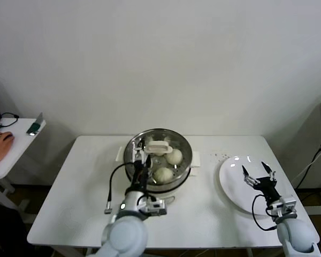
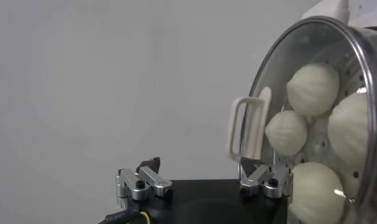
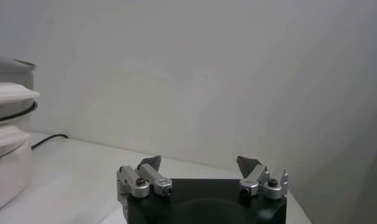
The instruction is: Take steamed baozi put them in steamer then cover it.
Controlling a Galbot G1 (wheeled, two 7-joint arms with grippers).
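The round shiny stainless-steel steamer sits mid-surface on the white surface, and the round clear glass cover with metal rim and cream-white bar handle lies on top of it, so we judge the covering step done or nearly so. Through the glass we see the smooth white-cream steamed baozi inside the steamer on the perforated tray; the left wrist view shows four, the head view only two clearly. Our left gripper hovers over the near side of the steamer, just beside the cover's handle, fingers spread and grasping nothing; in the left wrist view one finger sits against the glass by the handle, which suggests we just let go or are about to pull off. Our right gripper hangs well right of the steamer, over the flat white round plate, released and empty; the plate looks bare, so no buns remain to move.
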